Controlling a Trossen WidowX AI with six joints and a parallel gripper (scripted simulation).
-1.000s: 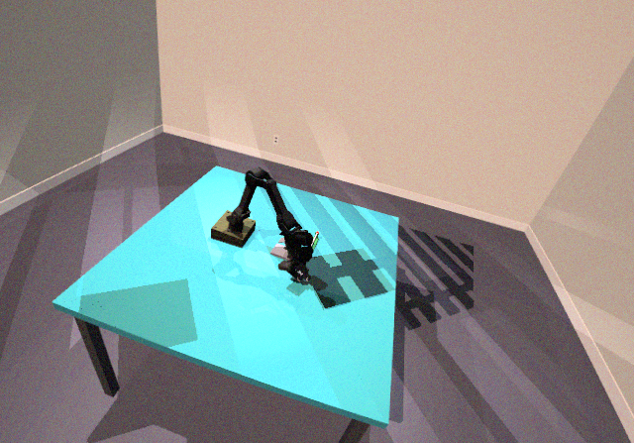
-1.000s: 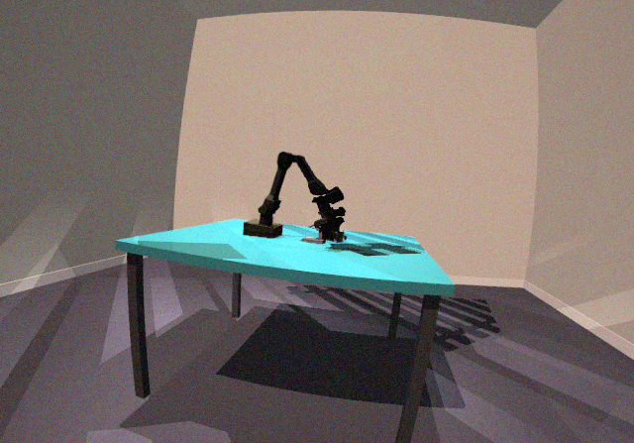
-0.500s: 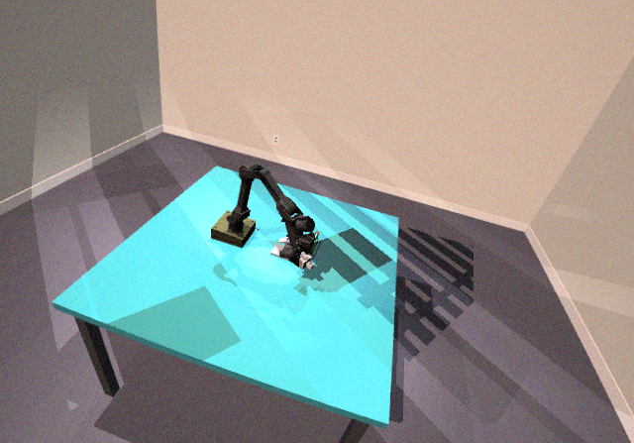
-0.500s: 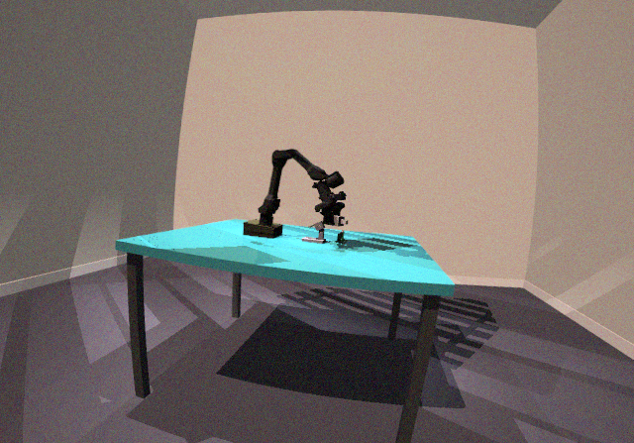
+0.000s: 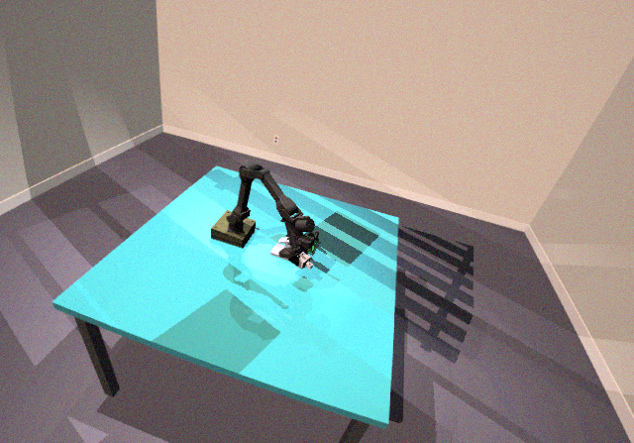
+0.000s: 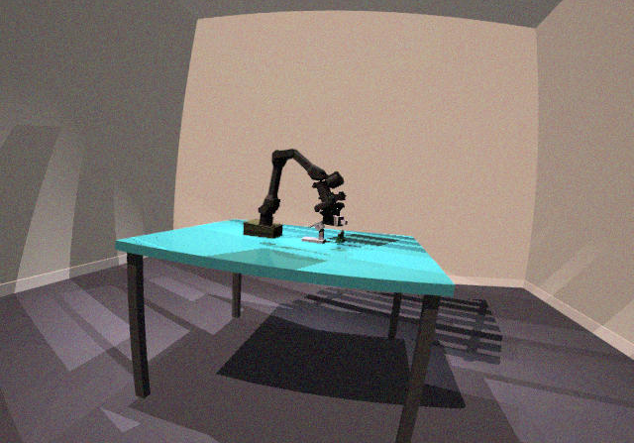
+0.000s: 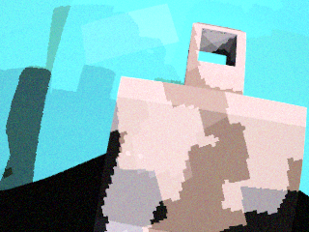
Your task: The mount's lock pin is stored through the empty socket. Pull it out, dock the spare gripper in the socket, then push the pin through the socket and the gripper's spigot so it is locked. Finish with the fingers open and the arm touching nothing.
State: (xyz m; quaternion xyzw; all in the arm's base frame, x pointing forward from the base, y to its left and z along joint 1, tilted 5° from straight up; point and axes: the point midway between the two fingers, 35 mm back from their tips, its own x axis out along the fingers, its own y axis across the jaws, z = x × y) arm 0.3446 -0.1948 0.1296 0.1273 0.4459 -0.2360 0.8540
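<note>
The spare gripper (pale, blocky, with a square-holed spigot) is pinched between the jaws of the arm's gripper and held above the turquoise table, near the mount.

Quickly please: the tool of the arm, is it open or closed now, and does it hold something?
Tool: closed on the pale boxy spare gripper with its holed square spigot, above the turquoise table.
</note>
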